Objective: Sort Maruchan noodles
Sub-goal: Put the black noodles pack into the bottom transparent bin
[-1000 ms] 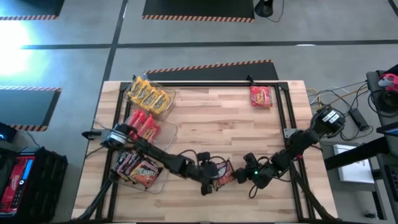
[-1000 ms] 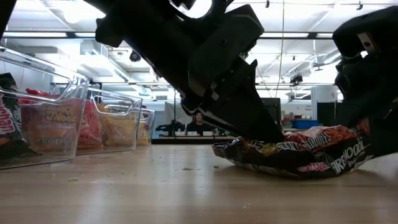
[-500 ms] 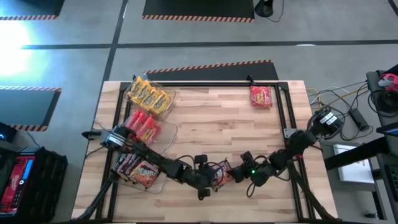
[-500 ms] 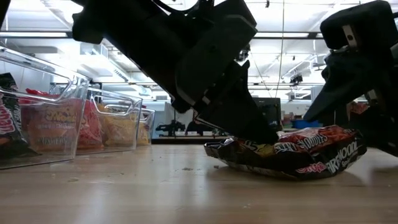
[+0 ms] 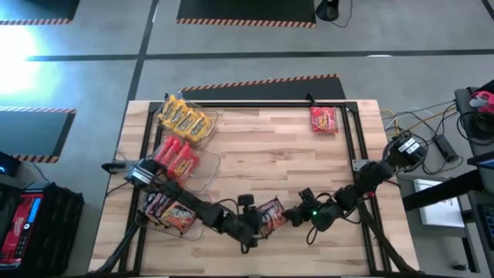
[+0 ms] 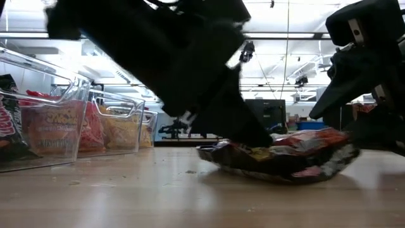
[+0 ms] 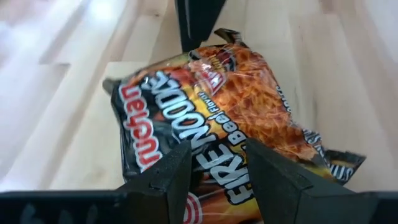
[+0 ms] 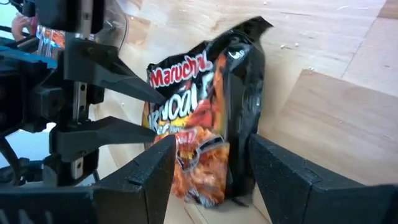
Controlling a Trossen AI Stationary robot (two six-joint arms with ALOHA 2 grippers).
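A dark Maruchan noodle packet (image 5: 272, 214) lies flat on the wooden table near its front edge, also seen in the low view (image 6: 278, 155). My left gripper (image 5: 258, 224) reaches in from the table's left and is shut on it. My right gripper (image 5: 292, 216) stands open at the packet's right end, its fingers on either side of the packet (image 8: 211, 81); I cannot tell whether they touch it. Other noodle packets sit in three clear bins at the left, and one red packet (image 5: 324, 120) lies at the far right. My left gripper comes slanting down from the table's left onto the packet's printed top face (image 7: 214, 155). A strip of the wrapper sits pinched between the two fingers (image 7: 177, 171), and the packet spreads out past both of them. The packet's underside rests on the table.
Three clear bins stand along the left edge: yellow packets (image 5: 185, 117), red packets (image 5: 179, 157), dark packets (image 5: 171, 210). Black frame rails (image 5: 355, 139) run around the tabletop. Bare wood lies between the bins and the far red packet.
My left gripper has drawn back slightly toward the table's left. The dark packet has slid along the table with it, away from my right gripper, which has stayed in place.
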